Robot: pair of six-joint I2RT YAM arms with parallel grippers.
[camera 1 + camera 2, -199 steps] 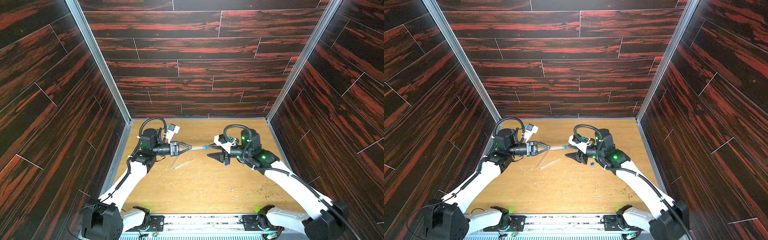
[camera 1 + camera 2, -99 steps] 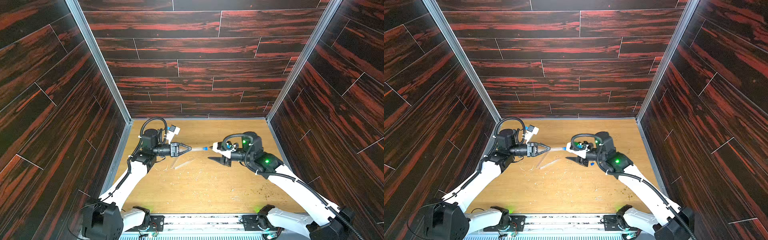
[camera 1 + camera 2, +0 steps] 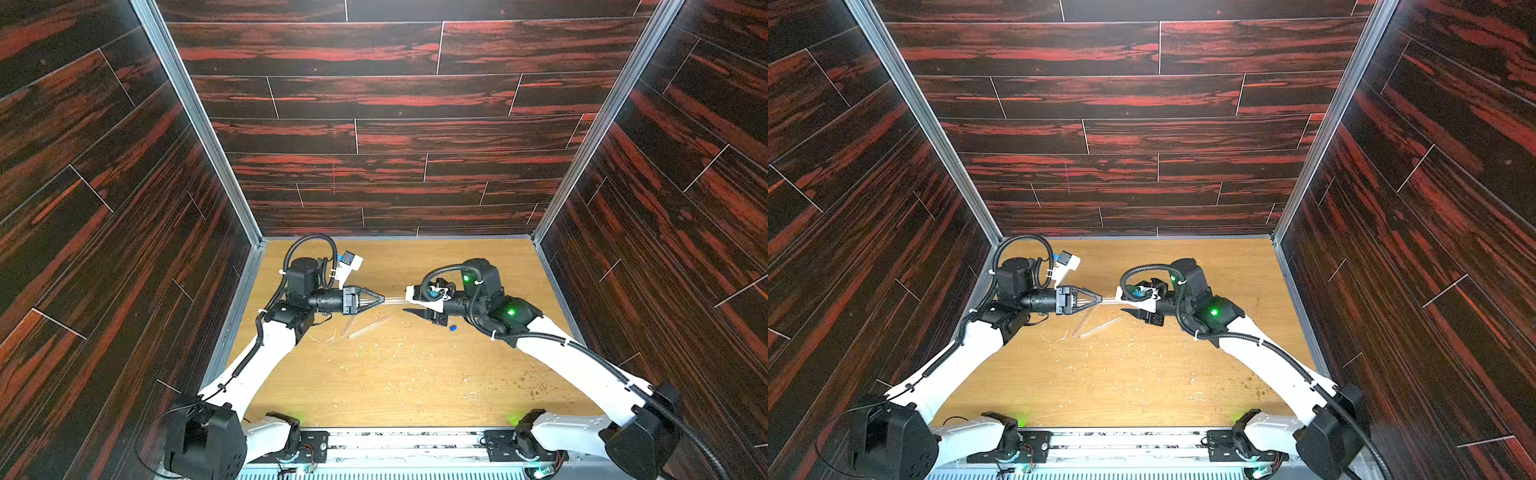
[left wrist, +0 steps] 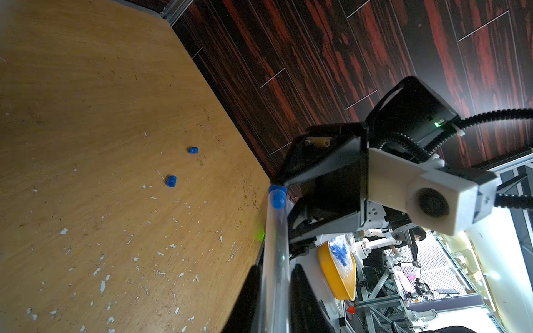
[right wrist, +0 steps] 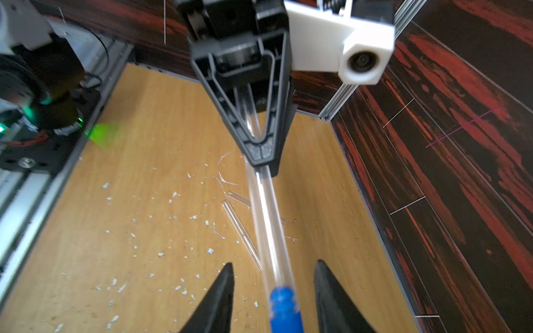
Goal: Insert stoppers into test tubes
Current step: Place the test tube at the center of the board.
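Handling the held tube [image 5: 266, 219] calls for care. Judged from its thin clear wall, it is light, rigid, slick and brittle, so grip it on the bare shaft with moderate force and load it only along its axis. The left gripper [image 5: 262, 157] is clamped tight on that shaft and carries the tube level above the table [image 3: 395, 386], with the mouth pointing to 3 o'clock in both top views. The fitted stopper [image 5: 284, 305] sits in that mouth. It looks soft and compressible, and is best taken by its outer collar. The right gripper [image 3: 409, 302] straddles the stoppered end with its jaws partly parted. There is a gap on each side and it holds nothing. Two spare tubes [image 3: 369, 326] lie on the table at 6 o'clock of the held tube, close together. Two loose stoppers [image 4: 193, 150] rest on the wood apart from them, and one shows in a top view at 4 o'clock of the right gripper. Compared with half a second ago, the right gripper has moved toward 9 o'clock, and its camera mount now hides the blue tip that was visible from above. The left gripper, the held tube and the spare tubes are unchanged.
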